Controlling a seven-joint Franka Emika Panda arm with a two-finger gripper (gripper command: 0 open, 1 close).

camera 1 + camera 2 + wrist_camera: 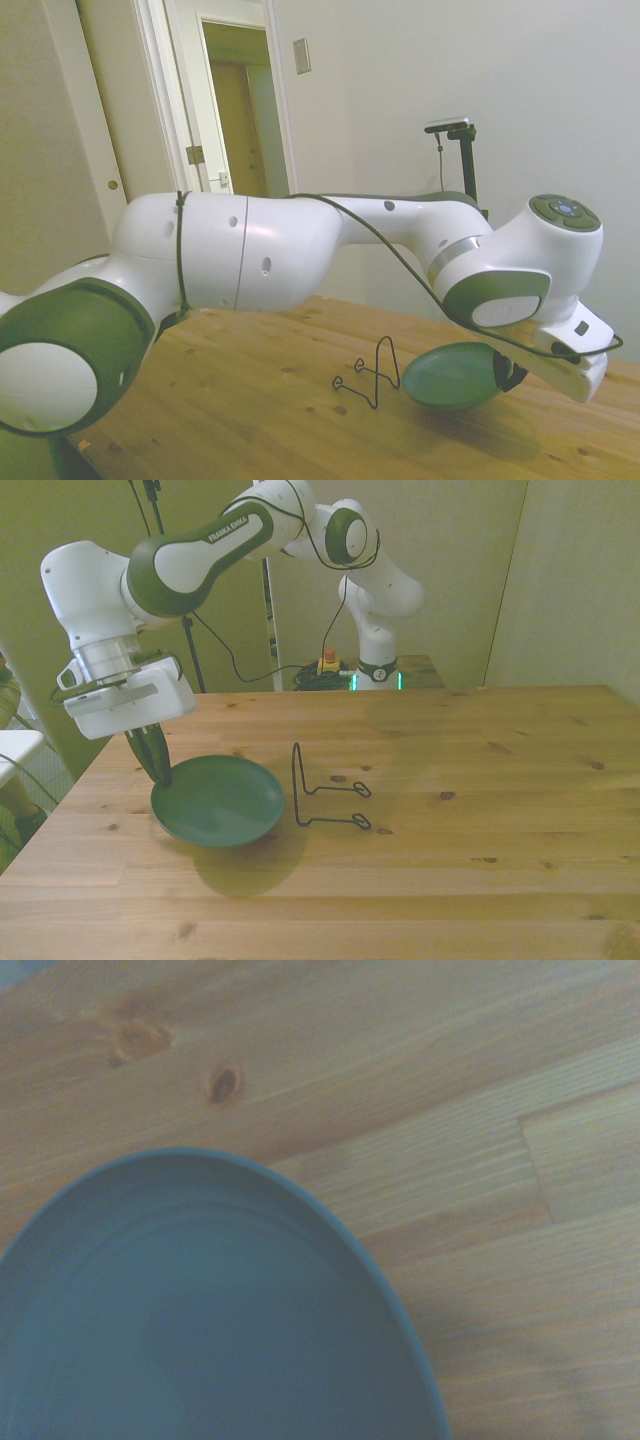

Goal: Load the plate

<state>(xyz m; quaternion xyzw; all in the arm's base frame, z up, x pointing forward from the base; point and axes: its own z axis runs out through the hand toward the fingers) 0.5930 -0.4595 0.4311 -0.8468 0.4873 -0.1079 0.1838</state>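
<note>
The round, shallow, dark teal-green plate (216, 802) hung just above the pale wooden table (450, 880), lifted and tilted, casting a shadow on the boards beneath. The pincer (160, 768) had closed on its rim at the front view's left edge, its dark fingers pinching the lip from above. In the wrist view the plate (200, 1310) filled the lower part of the picture with bare planks beyond its rim.

Just beside the plate, on the front view's right, stood the thin black wire stand (325, 792), its upright loop facing the plate and its two feet running away from it. The load probably turned on this: the stand lay directly across from the gripped rim, so the plate's free edge pointed toward the loop.
</note>
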